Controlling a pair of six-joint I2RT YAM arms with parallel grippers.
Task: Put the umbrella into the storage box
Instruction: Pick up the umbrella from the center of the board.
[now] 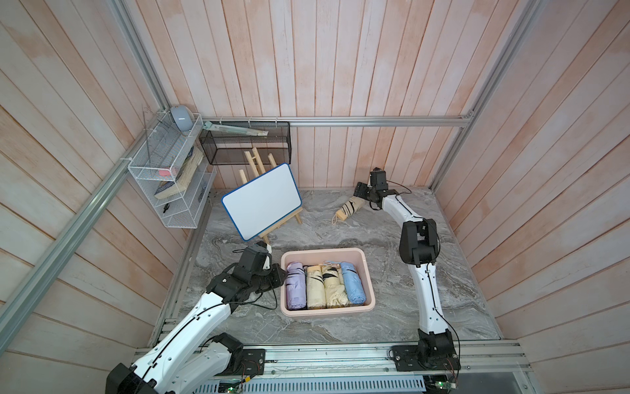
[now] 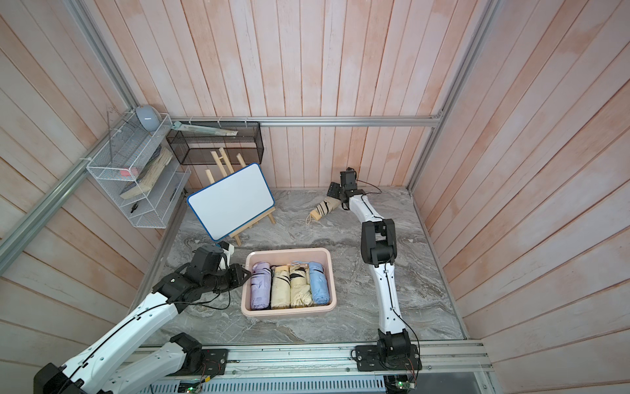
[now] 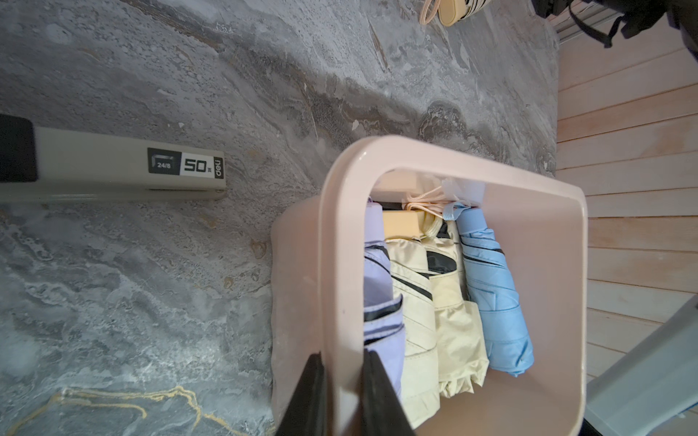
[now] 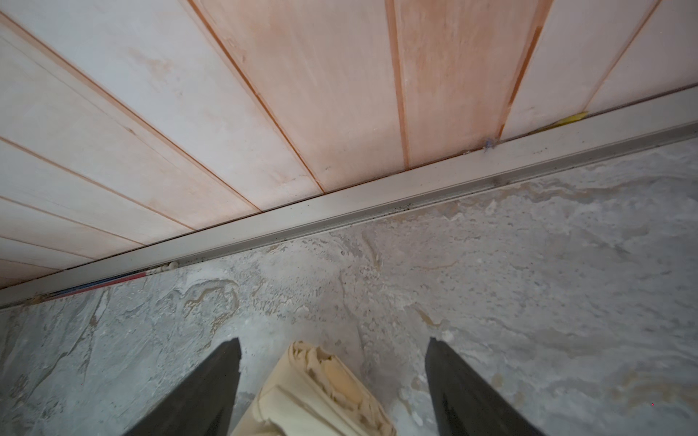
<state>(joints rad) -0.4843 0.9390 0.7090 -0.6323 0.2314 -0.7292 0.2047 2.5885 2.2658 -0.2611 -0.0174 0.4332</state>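
The umbrella (image 1: 348, 210) is found by the back wall, straddled by the wide-spread right gripper (image 4: 334, 351) — judged light, soft, best taken mid-body; the storage box (image 3: 342, 234) is clamped at its rim by the left gripper (image 3: 342, 356).

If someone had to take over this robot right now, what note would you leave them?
Claws: the left claw is shut on the storage box at its left wall; the right claw is open, astride one end of the cream umbrella, not gripping.
Where: that umbrella lies on the table near the back wall.
Done: four folded umbrellas lie side by side in the box.
Left: grip the cream umbrella, carry it over, probably lay it on top.
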